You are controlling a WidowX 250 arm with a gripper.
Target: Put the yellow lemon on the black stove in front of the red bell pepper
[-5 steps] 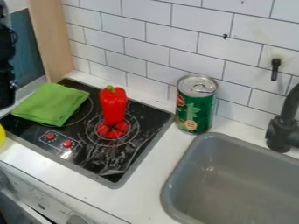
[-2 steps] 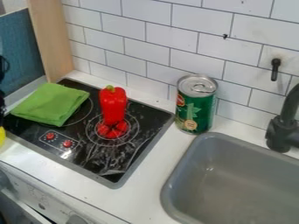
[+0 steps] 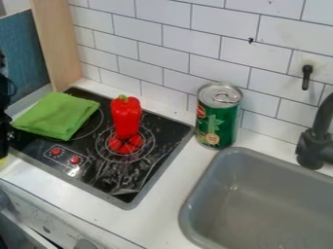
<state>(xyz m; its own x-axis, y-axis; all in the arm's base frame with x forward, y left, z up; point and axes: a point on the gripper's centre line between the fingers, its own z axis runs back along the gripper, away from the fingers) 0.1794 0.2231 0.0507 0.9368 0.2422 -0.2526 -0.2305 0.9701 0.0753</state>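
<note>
one red pepper (image 3: 126,115) and one green cloth (image 3: 57,115) on one stovetop (image 3: 107,176), one can (image 3: 218,121) beside it
one gripper (image 3: 3,121) near the cloth; released or clenched, i cannot tell

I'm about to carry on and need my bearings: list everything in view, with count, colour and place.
Cloth: one, green, cooktop's left side
Yellow thing: one, cut off at left edge
Pepper: one, red, upright on cooktop
Cooktop: one, black, set in counter
Dials: two, red, cooktop's near left
Can: one, green and silver, between cooktop and sink
Counter: one, white, around cooktop
Sink: one, grey, lower right
Faucet: one, black, right edge
Wall: one, white tiles, behind
Panels: one pale wood, one blue, upper left
Robot arm: one, black, left edge
</note>
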